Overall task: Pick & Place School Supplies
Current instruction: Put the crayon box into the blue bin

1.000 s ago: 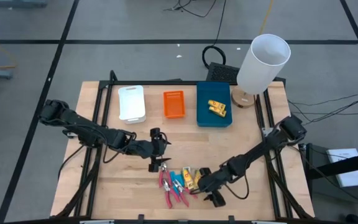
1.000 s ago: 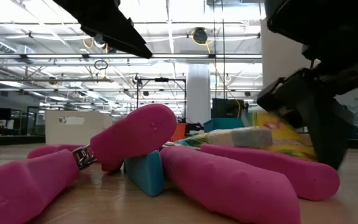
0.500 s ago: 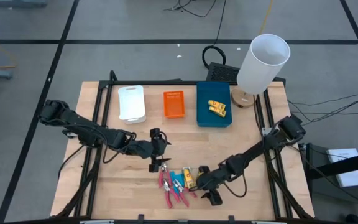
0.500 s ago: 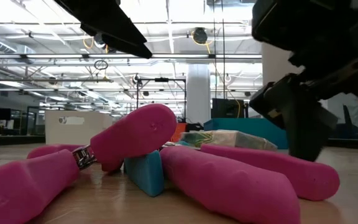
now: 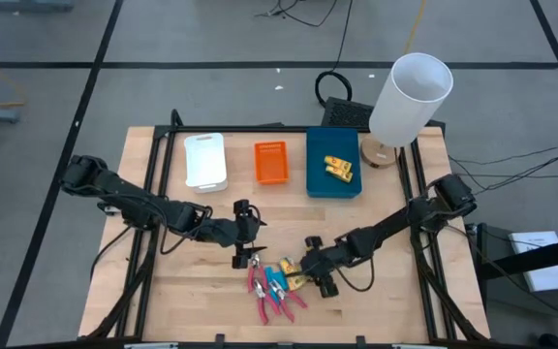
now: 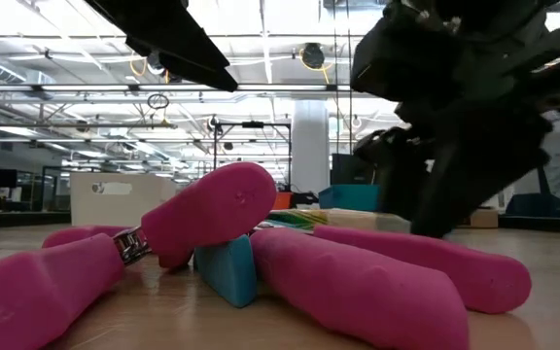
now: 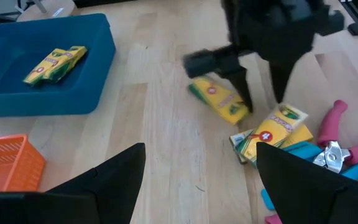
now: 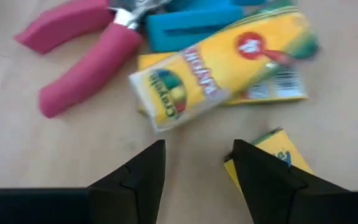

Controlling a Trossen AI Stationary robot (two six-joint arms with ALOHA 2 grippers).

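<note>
Near the table's (image 5: 376, 233) front edge, the right hand (image 7: 258, 99) straddles a yellow packet (image 7: 219, 99), fingers part open, nothing gripped. It should centre on the packet's narrow sides, clear of the neighbouring packets (image 7: 271, 130), before closing. The left hand (image 5: 244, 254) hovers open beside the pink-handled tools (image 5: 269, 296). Contact underneath is hidden.

The yellow packets (image 8: 222, 59) carry dark print and a barcode, and the Crayola name is legible.
</note>
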